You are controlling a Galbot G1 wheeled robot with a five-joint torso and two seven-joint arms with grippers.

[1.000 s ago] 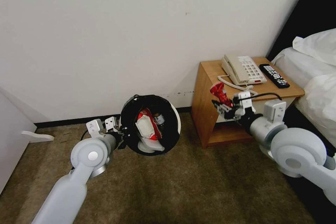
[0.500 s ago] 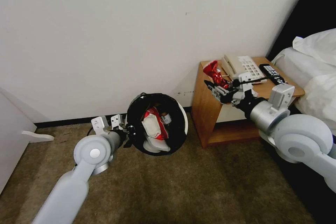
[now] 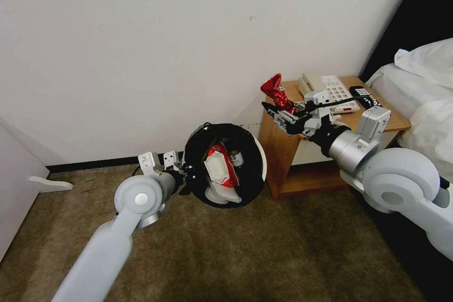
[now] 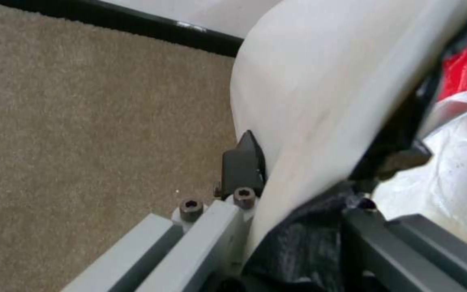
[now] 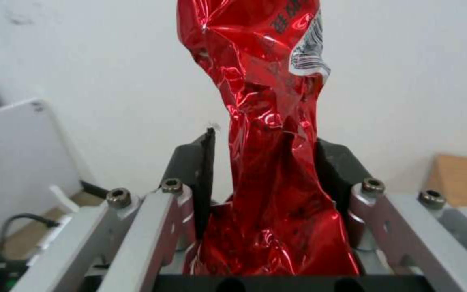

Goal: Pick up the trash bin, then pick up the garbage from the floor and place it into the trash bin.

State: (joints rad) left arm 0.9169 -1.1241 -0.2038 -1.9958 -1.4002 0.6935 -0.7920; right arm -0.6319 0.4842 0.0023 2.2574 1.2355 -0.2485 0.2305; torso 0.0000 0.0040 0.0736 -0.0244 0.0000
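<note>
Midway: left end effector is gripping the bin by its rim, tilted above the carpet, litter already inside; right end effector is clamping a red wrapper beside the table, not yet dropped in.

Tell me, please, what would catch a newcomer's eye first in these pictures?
The shiny red wrapper, pinched in the right end effector and held up before the wall beside the wooden nightstand. Next, the trash bin, gripped at its rim by the left end effector and tilted above the carpet, with litter showing inside.
</note>
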